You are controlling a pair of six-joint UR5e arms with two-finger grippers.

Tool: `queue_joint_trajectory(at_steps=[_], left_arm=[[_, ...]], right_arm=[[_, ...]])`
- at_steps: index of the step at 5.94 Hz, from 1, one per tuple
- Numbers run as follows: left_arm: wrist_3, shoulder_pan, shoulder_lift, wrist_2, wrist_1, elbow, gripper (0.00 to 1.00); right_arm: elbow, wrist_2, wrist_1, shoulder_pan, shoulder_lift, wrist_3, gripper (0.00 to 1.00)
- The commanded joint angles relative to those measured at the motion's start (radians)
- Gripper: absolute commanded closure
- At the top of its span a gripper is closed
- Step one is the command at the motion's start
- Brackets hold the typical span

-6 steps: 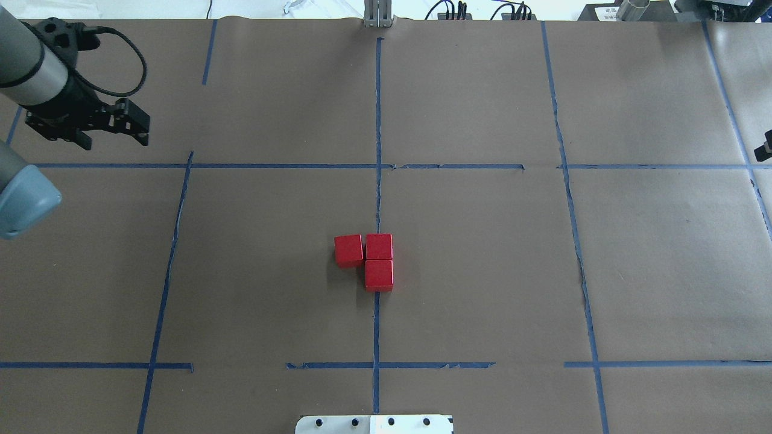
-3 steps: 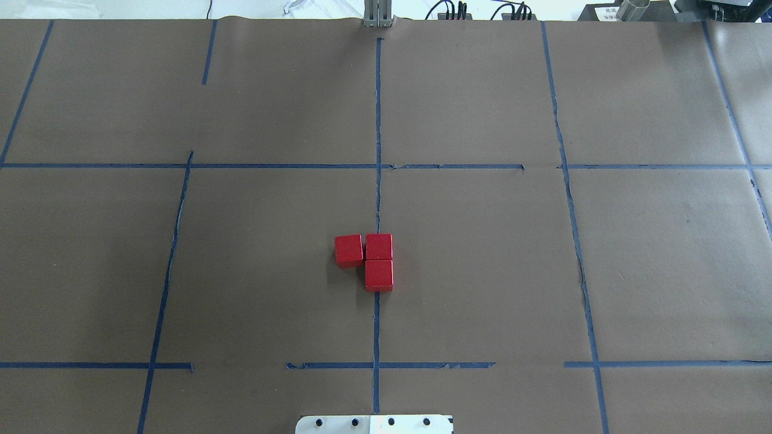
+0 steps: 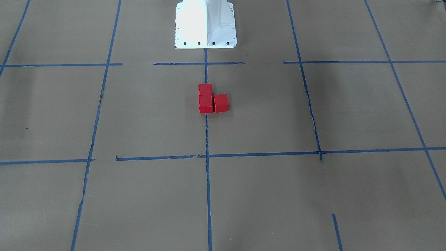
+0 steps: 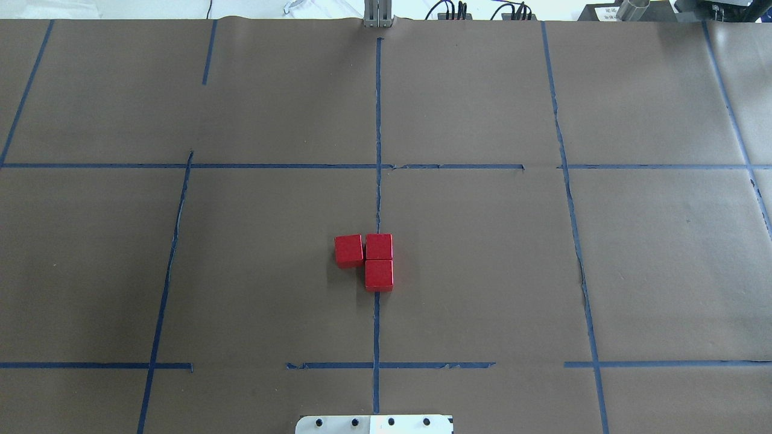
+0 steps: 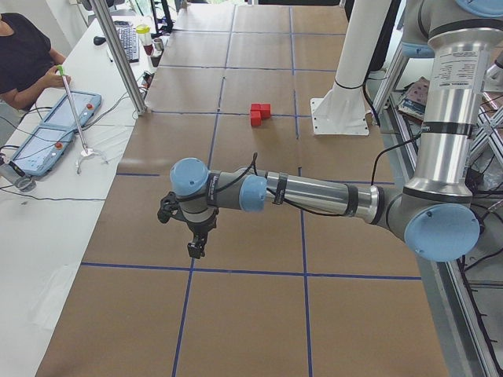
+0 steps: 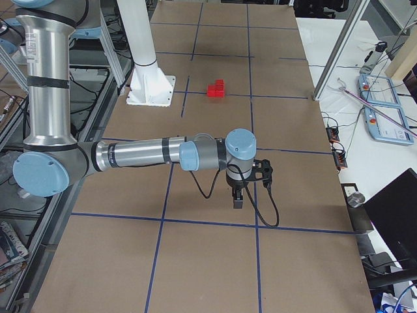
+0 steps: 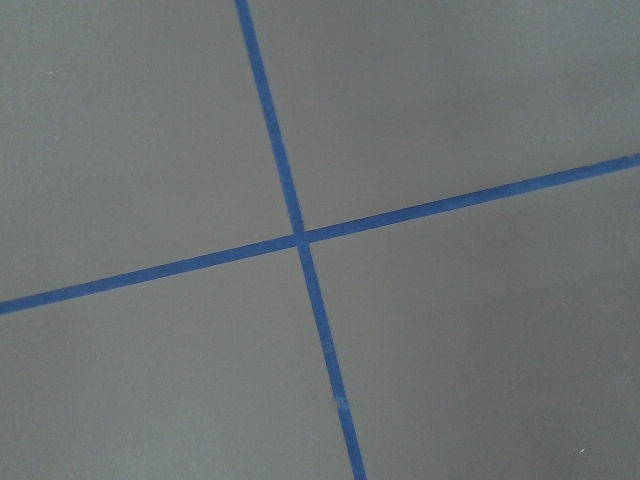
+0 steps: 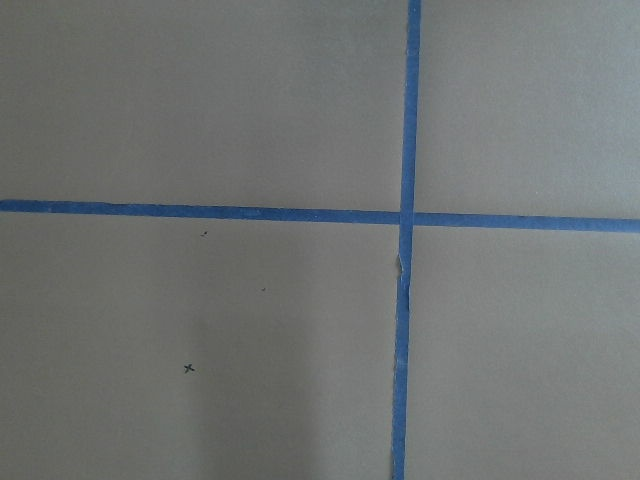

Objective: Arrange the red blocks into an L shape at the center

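Note:
Three red blocks lie touching in an L on the center patch, on and beside the vertical blue tape line [image 4: 378, 199]: one at the left [image 4: 349, 250], one at the corner [image 4: 379, 246], one nearer the robot [image 4: 379, 275]. They also show in the front-facing view [image 3: 205, 104]. My left gripper [image 5: 194, 250] hangs over the paper far from the blocks, seen only in the exterior left view; it is open. My right gripper [image 6: 238, 202] is likewise far from them, seen only in the exterior right view; it is open too.
The white robot base plate [image 4: 374, 424] sits at the table's near edge behind the blocks. Blue tape lines grid the brown paper. A person [image 5: 23, 55] and teach pendants [image 5: 59, 122] are at a side table beyond the far edge.
The left arm, at the overhead view's upper left one second ago, has left that view, as has the right gripper's tip at its right edge. The blocks have not moved.

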State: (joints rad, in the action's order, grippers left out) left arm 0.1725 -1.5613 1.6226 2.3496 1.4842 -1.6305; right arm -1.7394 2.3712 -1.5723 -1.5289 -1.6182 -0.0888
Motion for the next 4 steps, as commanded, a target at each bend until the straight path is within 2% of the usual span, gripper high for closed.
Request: queue_joint_trajectory(at_steps=[1, 2, 3, 4], left_arm=[[-0.045, -0.008, -0.001, 0.005, -0.012, 0.004, 0.0], [-0.164, -0.008, -0.001, 0.035, -0.013, -0.009, 0.0], [-0.2, -0.008, -0.001, 0.083, -0.01, -0.009, 0.0], [-0.194, -0.008, -0.033, 0.071, 0.008, -0.011, 0.0]], right_arm=[[0.026, -0.001, 0.002, 0.021, -0.003, 0.003, 0.0], [0.023, -0.004, 0.003, 0.032, -0.002, 0.001, 0.0], [0.023, -0.006, 0.003, 0.048, 0.0, -0.006, 0.0], [0.021, -0.003, 0.005, 0.053, 0.0, -0.009, 0.0]])
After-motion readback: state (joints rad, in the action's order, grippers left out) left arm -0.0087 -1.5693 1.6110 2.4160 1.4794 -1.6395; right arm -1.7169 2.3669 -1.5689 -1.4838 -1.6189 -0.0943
